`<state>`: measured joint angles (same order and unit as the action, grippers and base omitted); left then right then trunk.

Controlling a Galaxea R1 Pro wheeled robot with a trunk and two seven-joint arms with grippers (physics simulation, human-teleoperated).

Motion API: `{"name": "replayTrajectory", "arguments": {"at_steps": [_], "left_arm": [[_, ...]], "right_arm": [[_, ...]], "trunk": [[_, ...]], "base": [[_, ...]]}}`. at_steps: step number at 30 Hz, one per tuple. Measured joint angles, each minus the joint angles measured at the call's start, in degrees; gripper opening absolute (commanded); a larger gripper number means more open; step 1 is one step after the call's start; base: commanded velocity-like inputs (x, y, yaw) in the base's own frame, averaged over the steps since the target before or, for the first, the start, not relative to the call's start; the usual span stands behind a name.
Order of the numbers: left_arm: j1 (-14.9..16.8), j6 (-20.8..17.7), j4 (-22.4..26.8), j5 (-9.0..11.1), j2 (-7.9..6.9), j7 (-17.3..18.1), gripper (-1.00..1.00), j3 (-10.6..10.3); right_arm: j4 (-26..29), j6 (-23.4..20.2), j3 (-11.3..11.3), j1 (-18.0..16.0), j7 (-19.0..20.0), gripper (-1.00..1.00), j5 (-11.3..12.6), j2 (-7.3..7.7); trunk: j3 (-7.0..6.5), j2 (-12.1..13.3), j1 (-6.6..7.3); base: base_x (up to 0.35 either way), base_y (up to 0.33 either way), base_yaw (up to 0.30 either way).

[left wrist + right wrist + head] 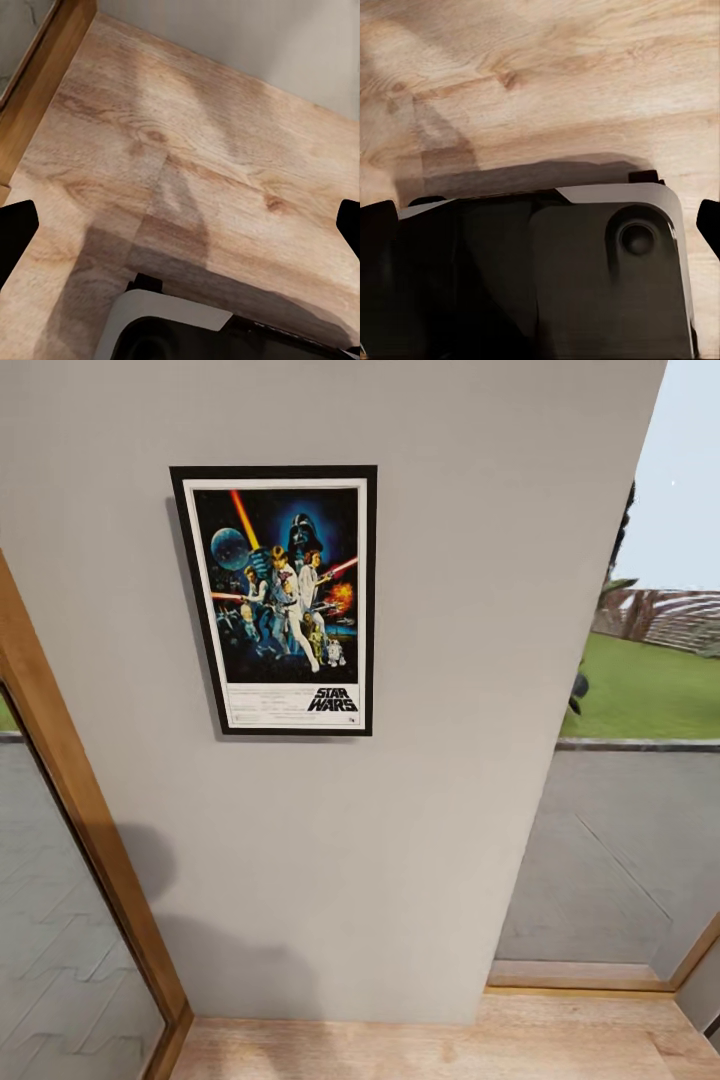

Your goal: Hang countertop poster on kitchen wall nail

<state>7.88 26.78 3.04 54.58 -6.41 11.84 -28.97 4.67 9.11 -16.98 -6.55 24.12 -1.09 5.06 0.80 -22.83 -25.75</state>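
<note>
So the poster (275, 600) is up on the grey wall (450, 660) right now, hanging flat and upright. It has a thin black frame, a white border, the colourful figures on dark blue-black, and the "STAR WARS" title down at the bottom. It casts a slim shadow along its left and bottom edges. It's nowhere near either set of jaws; both arms are pointing down at the wooden floor (420, 1050) at the foot of that wall.

Left jaws (180, 225): the two dark fingertips (16, 232) sit at opposite edges of the left wrist view, spread wide, with nothing but bare wood grain between them. So they're released and empty. Below them there's a bit of the robot's white and black base (180, 326) and its shadow on the boards.

Right jaws (540, 221): same deal, dark fingertips (379, 240) far apart at the edges, nothing gripped. Between and under them is the robot's own dark body (585, 277) with a white rim and a round knob, and the floor beyond.

In the head view there's a wooden door frame (80, 810) left of the wall, and an opening on the right showing a green lawn (650, 690).
</note>
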Motion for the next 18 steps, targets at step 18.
{"name": "replayTrajectory", "arguments": {"at_steps": [18], "left_arm": [[0.00,0.02,0.00,-0.09,0.00,0.04,1.00,-0.06]], "right_arm": [[-2.28,0.05,-0.10,-0.01,-0.01,1.00,0.06,0.04]], "trunk": [[-0.01,0.00,0.00]], "base": [[0.000,0.000,0.000]]}}
